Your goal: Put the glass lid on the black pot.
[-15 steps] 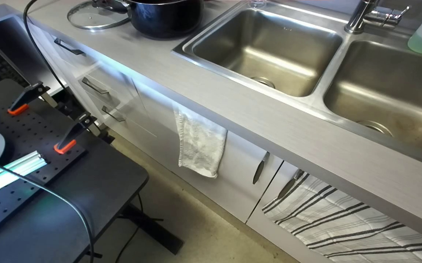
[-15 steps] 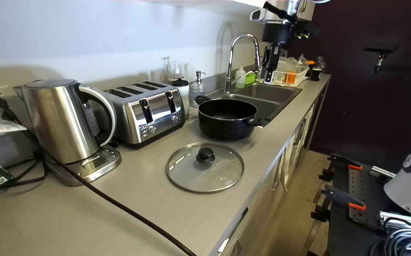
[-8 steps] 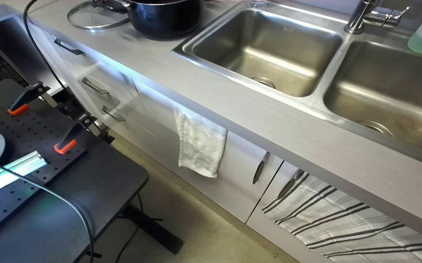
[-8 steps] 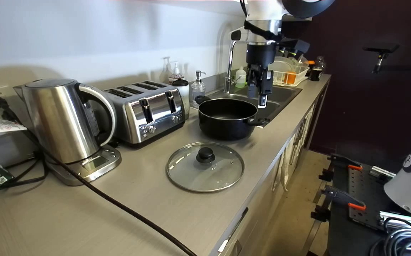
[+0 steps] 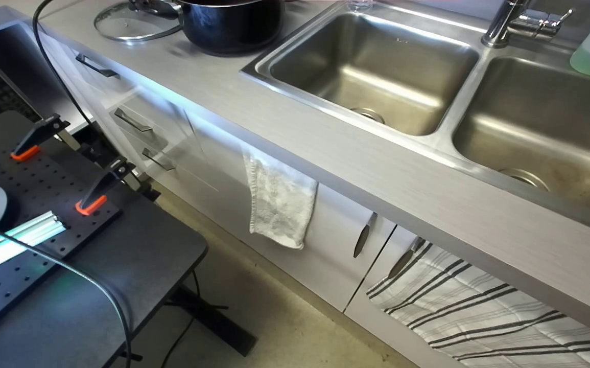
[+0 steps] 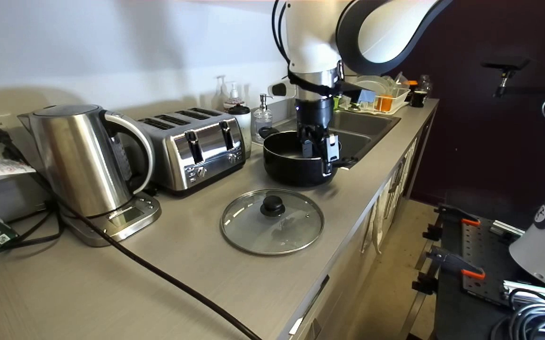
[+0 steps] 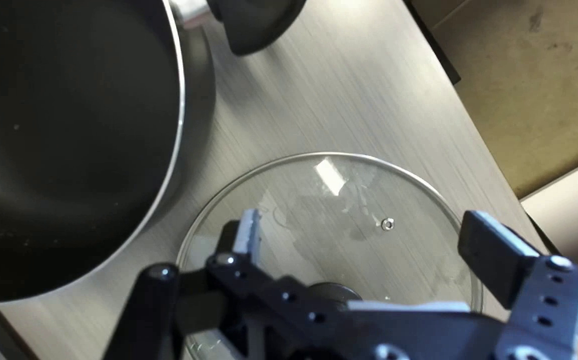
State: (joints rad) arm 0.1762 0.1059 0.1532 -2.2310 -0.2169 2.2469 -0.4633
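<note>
Moved since the earlier frames, in an exterior view: arm (image 6: 317, 38) and gripper (image 6: 317, 163). Previously high and beyond the black pot (image 6: 289, 172); now lower, drawn in front of the pot as seen there, hiding part of its wall. Unmoved: glass lid (image 6: 272, 231), flat on the counter (image 6: 182, 250), just beside the pot, knob (image 6: 272, 206) upward. Meaning for the task: apparently the approach to the lid; pot uncovered, lifting and covering both outstanding. Arm pose: upper links reaching in above the pot, wrist hanging near vertical, gripper pointed down.

In an exterior view: sink (image 5: 402, 66) on one side of the pot, lid on the opposite side, both positions matching the earlier frames. Gripper not shown.

Wrist view: fingers (image 7: 246, 235) spread wide, nothing between the pads. Both fingertips apparently outside the pot's rim, over the lid or its edge. Lid beneath, narrow strip of counter separating it from the pot. Knob partly hidden by the gripper's body; as seen, farther from the pot than one finger, nearer than the other. Height over the lid: still well clear. Probable next requirement: further travel away from the pot to bring the knob between the pads, then descent and grasp.
</note>
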